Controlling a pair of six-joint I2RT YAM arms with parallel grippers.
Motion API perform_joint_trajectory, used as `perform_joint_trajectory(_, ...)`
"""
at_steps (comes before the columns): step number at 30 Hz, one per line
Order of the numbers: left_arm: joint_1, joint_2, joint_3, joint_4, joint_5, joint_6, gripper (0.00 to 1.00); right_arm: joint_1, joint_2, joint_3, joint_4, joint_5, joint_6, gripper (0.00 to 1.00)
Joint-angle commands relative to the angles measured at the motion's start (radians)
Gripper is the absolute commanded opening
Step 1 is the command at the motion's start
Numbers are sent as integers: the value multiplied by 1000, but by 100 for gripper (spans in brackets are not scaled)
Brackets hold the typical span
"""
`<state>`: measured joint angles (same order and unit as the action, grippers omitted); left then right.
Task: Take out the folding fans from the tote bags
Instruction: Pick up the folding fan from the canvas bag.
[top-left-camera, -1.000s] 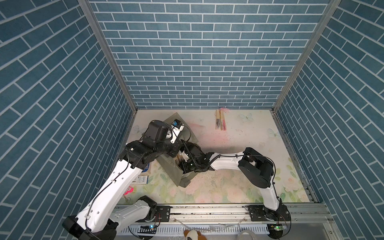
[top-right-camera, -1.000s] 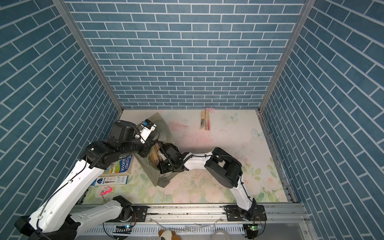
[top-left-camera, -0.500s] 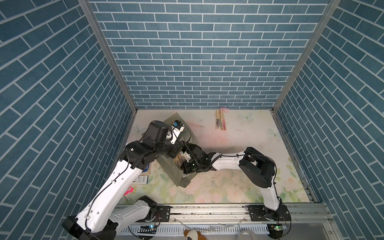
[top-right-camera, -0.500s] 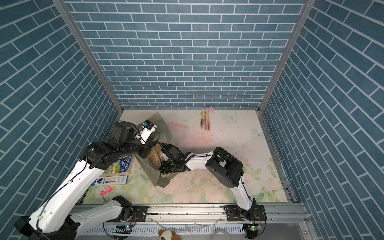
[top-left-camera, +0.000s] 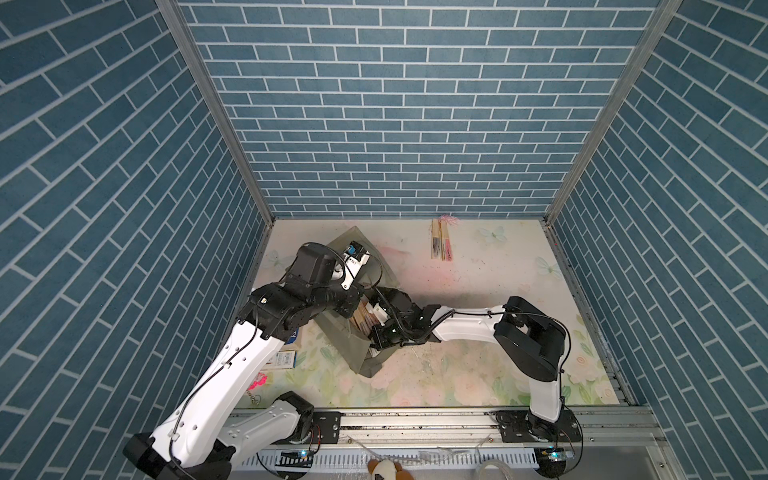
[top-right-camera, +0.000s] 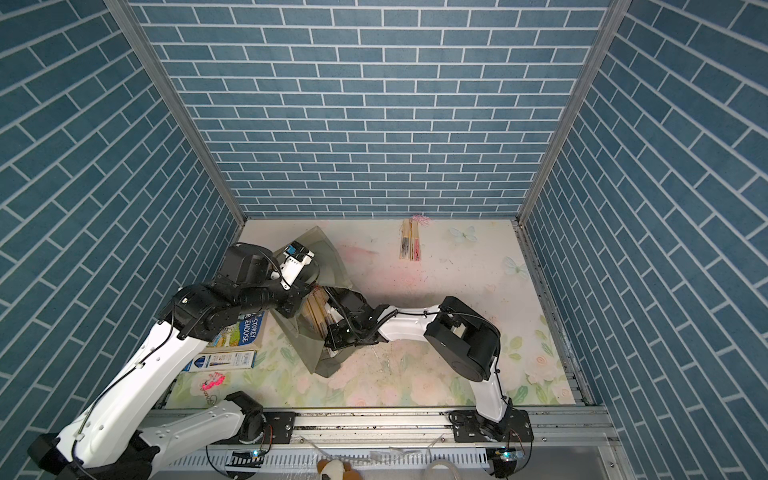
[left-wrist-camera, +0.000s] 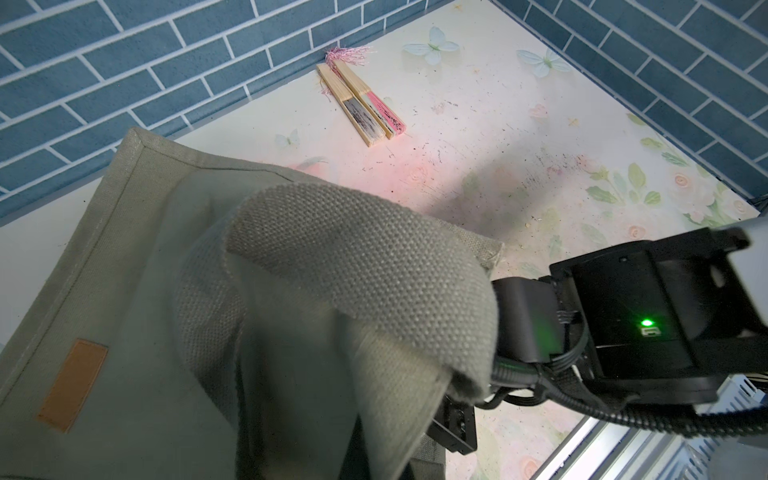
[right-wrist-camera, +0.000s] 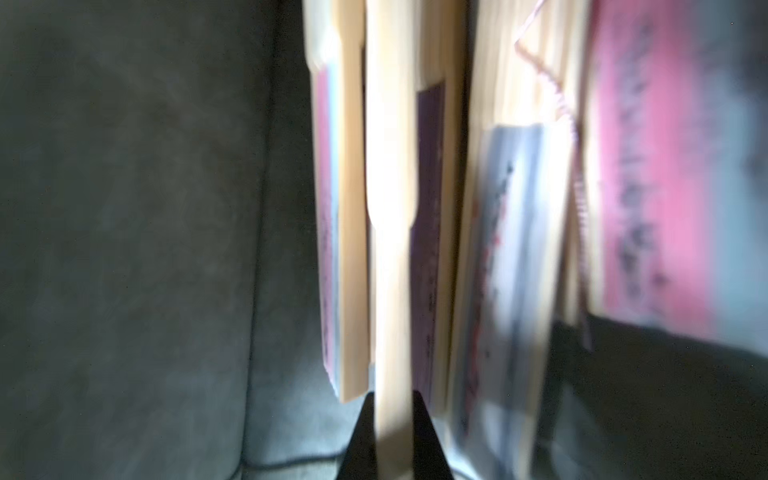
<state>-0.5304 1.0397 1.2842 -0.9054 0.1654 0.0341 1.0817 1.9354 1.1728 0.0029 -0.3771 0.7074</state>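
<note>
Right wrist view: right gripper (right-wrist-camera: 395, 434) pinched on the end of one slim pale-bamboo folding fan (right-wrist-camera: 390, 270) with purple pleats; snag and slip risk.
The fan stands packed against its neighbours (right-wrist-camera: 511, 249) inside the soft grey-green fabric tote bag (top-left-camera: 359, 357), at 9 o'clock on the floral-printed table (top-left-camera: 478, 374) in both top views. The left gripper (top-left-camera: 352, 306) is closed, apparently on the bag's rim, though fabric hides its fingers. Judged hazards: adjacent fans or the pink tassel cord (right-wrist-camera: 577, 199) dragging out together, or the narrow end-grip slipping. Two bamboo fans (top-left-camera: 441, 243) already lie out at 12 o'clock.
</note>
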Motion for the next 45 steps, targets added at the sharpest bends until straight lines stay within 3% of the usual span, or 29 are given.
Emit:
perform_joint_trajectory(1,-2,-17,-6,22,-1,5,0,-3,-44,-21,-29,44,-47,9)
perform_joint_trajectory(7,-2,-21,-8,25,-3,5,0,-3,-60,-46,-6,13,-59,8)
perform_joint_trajectory(23,-1,-31,-29,37,-12,8,0,-4,-324,-241,63,108,-237,7)
perform_joint_trajectory(28,-1,-29,-27,36,-10,7,0,-3,-364,-273,56,53,-273,7)
perform_joint_trajectory(45,-2,-32,-46,57,-9,-1,0,-4,-852,-565,-84,99,-413,2)
